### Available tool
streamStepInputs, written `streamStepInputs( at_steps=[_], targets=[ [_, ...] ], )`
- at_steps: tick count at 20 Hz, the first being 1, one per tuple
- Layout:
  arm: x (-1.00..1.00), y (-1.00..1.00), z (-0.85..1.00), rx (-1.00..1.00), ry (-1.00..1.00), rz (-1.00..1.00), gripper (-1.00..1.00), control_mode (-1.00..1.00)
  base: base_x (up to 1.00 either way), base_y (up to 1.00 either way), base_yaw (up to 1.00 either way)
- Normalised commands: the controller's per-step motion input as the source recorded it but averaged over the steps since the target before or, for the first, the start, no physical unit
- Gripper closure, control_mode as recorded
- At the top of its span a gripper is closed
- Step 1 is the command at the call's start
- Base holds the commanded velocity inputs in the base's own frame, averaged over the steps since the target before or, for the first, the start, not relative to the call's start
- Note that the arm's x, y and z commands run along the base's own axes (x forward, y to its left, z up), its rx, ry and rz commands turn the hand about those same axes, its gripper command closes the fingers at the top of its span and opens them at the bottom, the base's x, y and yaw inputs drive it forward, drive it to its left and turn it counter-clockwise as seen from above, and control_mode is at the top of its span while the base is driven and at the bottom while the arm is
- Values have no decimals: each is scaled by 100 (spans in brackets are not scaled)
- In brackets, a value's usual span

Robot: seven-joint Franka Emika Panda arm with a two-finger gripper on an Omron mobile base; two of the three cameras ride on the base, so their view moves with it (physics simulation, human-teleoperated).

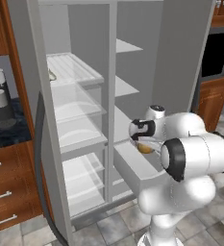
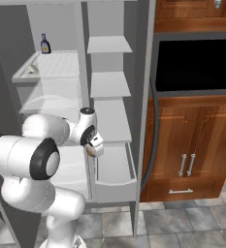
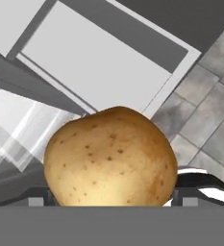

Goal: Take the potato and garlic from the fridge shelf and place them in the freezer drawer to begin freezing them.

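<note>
The gripper [image 2: 92, 148] is clamped on the potato [image 3: 111, 157], with the freezer drawer [image 2: 115, 183] open below and just beyond — release now and it may clip the rim and hit the tiles.

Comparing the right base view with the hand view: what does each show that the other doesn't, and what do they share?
Right base view alone: the garlic and a sauce bottle on the fridge shelf, plus the wooden cabinet. Hand view alone: the potato's speckled skin close up. Both: the potato in the claw, the open freezer drawer, and the tiled floor.
</note>
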Motion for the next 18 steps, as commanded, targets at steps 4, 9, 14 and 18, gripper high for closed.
streamStepInputs(
  at_steps=[4, 9, 14, 18],
  targets=[
    [87, -27, -73, 1, 0, 0, 100, -100, 0, 0, 0],
    [85, -28, -82, 1, 1, 0, 100, -100, 0, 0, 0],
    [38, -16, -84, 1, 8, 0, 100, -100, 0, 0, 0],
    [9, -20, -62, 4, 12, 1, 100, -100, 0, 0, 0]
  ],
)
